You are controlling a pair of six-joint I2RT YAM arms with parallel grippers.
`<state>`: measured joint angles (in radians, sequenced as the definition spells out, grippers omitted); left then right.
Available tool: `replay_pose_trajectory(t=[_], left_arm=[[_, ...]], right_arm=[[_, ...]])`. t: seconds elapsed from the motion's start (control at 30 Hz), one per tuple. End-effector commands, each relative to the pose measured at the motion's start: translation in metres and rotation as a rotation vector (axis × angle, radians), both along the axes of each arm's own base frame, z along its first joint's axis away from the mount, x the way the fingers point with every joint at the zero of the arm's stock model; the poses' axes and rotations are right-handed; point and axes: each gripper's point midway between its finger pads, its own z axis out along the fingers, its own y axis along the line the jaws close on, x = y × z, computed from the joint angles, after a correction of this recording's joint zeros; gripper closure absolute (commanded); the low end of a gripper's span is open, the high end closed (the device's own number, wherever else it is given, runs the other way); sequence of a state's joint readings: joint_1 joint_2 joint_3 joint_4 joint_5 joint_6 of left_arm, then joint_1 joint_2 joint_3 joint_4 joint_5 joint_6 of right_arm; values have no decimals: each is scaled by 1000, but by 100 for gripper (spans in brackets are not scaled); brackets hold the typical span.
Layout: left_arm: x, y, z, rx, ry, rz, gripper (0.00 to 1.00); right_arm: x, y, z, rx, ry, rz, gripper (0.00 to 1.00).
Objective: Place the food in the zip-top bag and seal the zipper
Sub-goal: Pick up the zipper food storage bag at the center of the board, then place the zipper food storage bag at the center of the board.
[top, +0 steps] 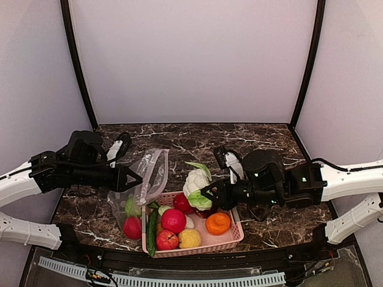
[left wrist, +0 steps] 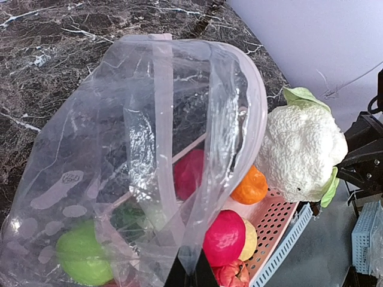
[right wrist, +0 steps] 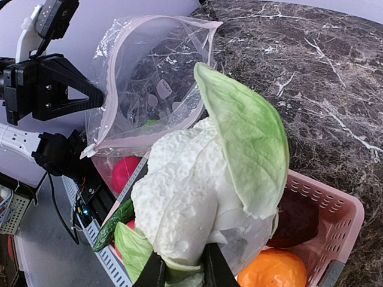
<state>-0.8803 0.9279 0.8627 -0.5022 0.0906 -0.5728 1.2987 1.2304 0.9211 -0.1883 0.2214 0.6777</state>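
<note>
The clear zip-top bag [top: 149,173] stands with its mouth held wide, and my left gripper [top: 136,179] is shut on its edge [left wrist: 191,276]. The pinkish zipper [left wrist: 254,101] curves round the open mouth. A green ball [top: 131,207] and a red ball [top: 132,228] lie inside the bag. My right gripper [top: 206,192] is shut on the pale leafy cauliflower [right wrist: 203,185], holding it above the basket just right of the bag's mouth [right wrist: 149,84]. More food lies in the basket: a red ball [top: 173,220], an orange ball [top: 218,223], a yellow ball [top: 190,238] and a cucumber [top: 152,232].
The pink slatted basket [top: 233,236] sits at the near edge of the dark marble table, touching the bag's right side. A dark brownish piece [right wrist: 296,221] lies in it under the cauliflower. White walls enclose the table on three sides.
</note>
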Motion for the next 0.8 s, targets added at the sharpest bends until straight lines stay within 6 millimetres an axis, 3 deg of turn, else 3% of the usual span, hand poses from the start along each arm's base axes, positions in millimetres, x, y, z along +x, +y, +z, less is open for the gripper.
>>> replay_pose_trajectory(t=[0.0, 0.2, 0.27, 0.3, 0.33, 0.37, 0.4, 0.63, 0.77], left_arm=[[14, 13, 14, -52, -38, 83, 99], [36, 8, 42, -138, -51, 21, 99], [45, 2, 67, -164, -93, -26, 99], [47, -5, 67, -158, -89, -70, 99], [52, -6, 82, -169, -114, -82, 99], [56, -13, 80, -153, -112, -123, 99], [59, -15, 94, -156, -133, -136, 99], [82, -51, 100, -162, -117, -278, 99], [81, -71, 87, -229, -33, -356, 99]], right_arm=[[6, -1, 23, 63, -22, -12, 84], [14, -7, 21, 57, -22, -23, 84], [18, -12, 16, 54, -16, -40, 84], [20, -15, 15, 56, -12, -49, 84], [22, -18, 15, 62, -9, -58, 84], [22, -21, 15, 69, -8, -63, 84], [22, -23, 17, 78, -8, -66, 84], [16, -43, 31, 155, -5, -90, 84], [3, -50, 43, 212, 7, -33, 84]])
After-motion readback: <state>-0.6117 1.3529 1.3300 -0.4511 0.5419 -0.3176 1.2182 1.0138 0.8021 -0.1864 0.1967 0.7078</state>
